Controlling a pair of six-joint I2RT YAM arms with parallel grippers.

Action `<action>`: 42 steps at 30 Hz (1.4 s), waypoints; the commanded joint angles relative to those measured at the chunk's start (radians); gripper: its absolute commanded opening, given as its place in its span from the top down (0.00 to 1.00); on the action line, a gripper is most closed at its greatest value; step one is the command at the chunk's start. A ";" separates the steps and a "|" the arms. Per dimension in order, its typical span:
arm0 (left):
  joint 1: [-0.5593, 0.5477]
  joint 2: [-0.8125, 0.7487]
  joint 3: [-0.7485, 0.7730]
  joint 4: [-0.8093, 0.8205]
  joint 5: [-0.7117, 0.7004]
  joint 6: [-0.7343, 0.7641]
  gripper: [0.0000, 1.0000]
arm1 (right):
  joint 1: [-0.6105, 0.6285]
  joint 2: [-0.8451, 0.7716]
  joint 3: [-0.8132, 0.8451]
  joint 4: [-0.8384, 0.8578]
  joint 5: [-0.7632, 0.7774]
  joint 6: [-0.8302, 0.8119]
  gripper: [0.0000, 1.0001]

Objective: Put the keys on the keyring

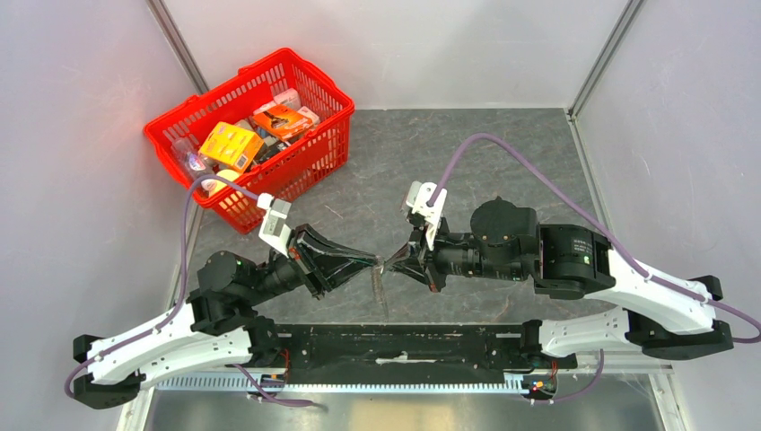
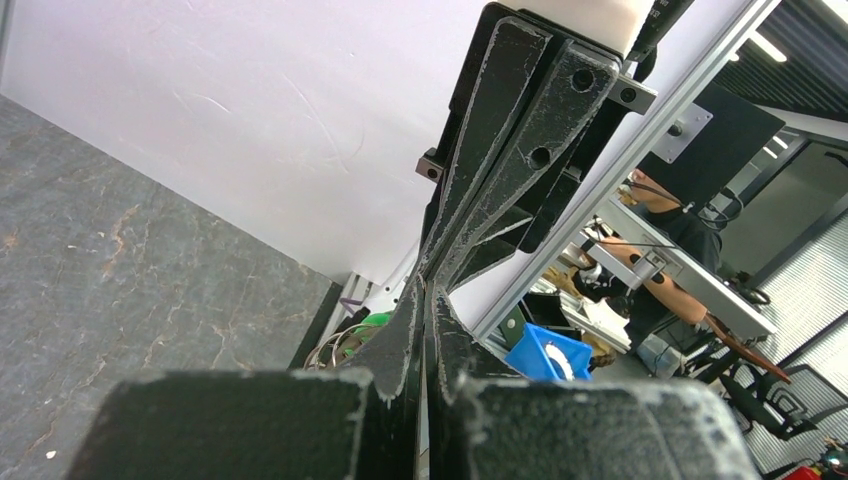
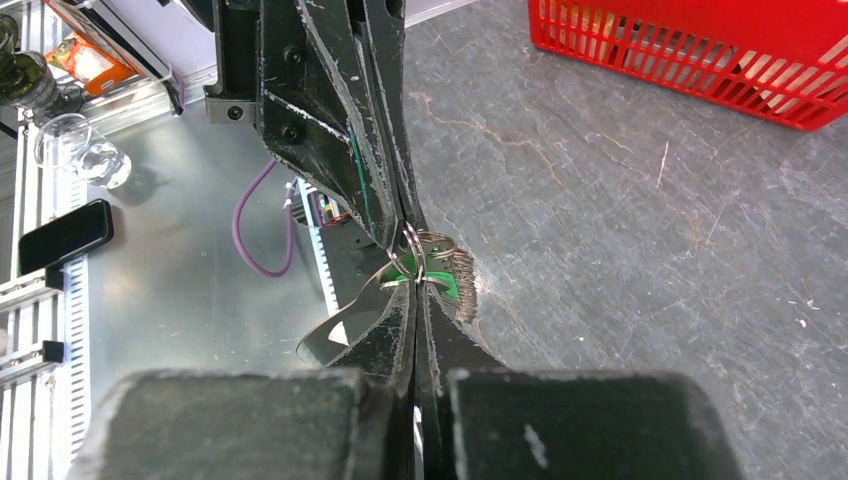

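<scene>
Item: my left gripper (image 3: pixel 404 222), jaws clenched tip to tip, reaching in from above in the right wrist view. A thin wire ring (image 3: pixel 407 252) emerges right at its tips. I cannot tell whether it pinches that ring or something behind it. Item: my right gripper (image 3: pixel 415 292), jaws pressed together on the keys (image 3: pixel 440 287), whose bright green head sits at the fingertips. Item: keyring (image 3: pixel 463 283), that thin wire ring, with a dark grey toothed strip just beside the green head on its far side, held off the table (image 1: pixel 502 153) between the two grippers. Item: a silvery strip (image 3: pixel 335 330) curving away from the cluster. Only the right wrist view resolves these pieces. In the top view they shrink to a greyish strip hanging where the two grippers meet nose to nose at the near middle of the table. In the left wrist view my own closed fingers and the opposing gripper partly cover them. Item: red basket (image 1: pixel 296 171), far left corner, holding a yellow packet (image 1: pixel 230 144) and an orange packet (image 1: pixel 280 119), their print too small to read. Item: dark phone (image 3: pixel 65 235) and clear glass (image 3: pixel 80 155), off the table edge, right wrist view only. Item: blue box (image 2: pixel 545 358), left wrist view only, its marking unreadable.
</scene>
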State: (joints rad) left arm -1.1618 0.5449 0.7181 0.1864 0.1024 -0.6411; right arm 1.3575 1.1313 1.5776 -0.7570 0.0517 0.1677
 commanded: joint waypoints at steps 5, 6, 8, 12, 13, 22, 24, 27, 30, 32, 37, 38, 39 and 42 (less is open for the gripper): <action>0.001 0.001 -0.003 0.073 -0.024 -0.047 0.98 | 0.004 0.011 0.016 0.027 0.015 -0.019 1.00; 0.000 0.002 -0.005 0.078 -0.027 -0.047 0.98 | 0.006 0.012 0.015 0.027 0.012 -0.020 1.00; 0.000 0.005 -0.014 0.099 -0.029 -0.041 0.98 | 0.012 0.012 0.007 0.029 0.003 -0.018 1.00; 0.000 0.006 -0.024 0.117 -0.053 -0.037 0.98 | 0.024 0.001 -0.017 0.045 0.002 -0.015 1.00; 0.001 0.007 -0.025 0.121 -0.055 -0.035 0.98 | 0.027 0.000 -0.021 0.048 0.002 -0.015 1.00; 0.001 0.014 -0.028 0.129 -0.093 -0.035 0.98 | 0.077 0.000 -0.024 0.055 0.000 -0.041 1.00; 0.000 0.014 -0.035 0.142 -0.098 -0.040 0.98 | 0.093 0.007 -0.019 0.051 0.019 -0.054 1.00; -0.001 0.019 -0.039 0.152 -0.099 -0.043 0.98 | 0.112 0.019 -0.011 0.051 0.033 -0.068 1.00; 0.000 0.023 -0.047 0.170 -0.099 -0.049 0.98 | 0.132 0.039 0.001 0.050 0.058 -0.082 1.00; 0.001 0.025 -0.049 0.181 -0.099 -0.052 0.98 | 0.142 0.053 0.012 0.042 0.078 -0.089 1.00; 0.000 0.030 -0.054 0.204 -0.099 -0.064 0.98 | 0.152 0.064 0.022 0.021 0.133 -0.092 1.00; 0.000 0.031 -0.056 0.208 -0.098 -0.067 0.98 | 0.152 0.061 0.021 0.021 0.135 -0.089 0.95; 0.000 0.029 -0.058 0.214 -0.097 -0.068 0.98 | 0.152 0.052 0.022 0.020 0.139 -0.085 0.87; 0.001 0.022 -0.059 0.220 -0.086 -0.071 0.98 | 0.151 0.017 0.028 0.005 0.150 -0.070 0.71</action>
State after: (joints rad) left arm -1.1637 0.5705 0.6605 0.3027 0.0513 -0.6792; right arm 1.4937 1.1835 1.5681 -0.7456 0.2005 0.0864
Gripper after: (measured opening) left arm 0.028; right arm 0.203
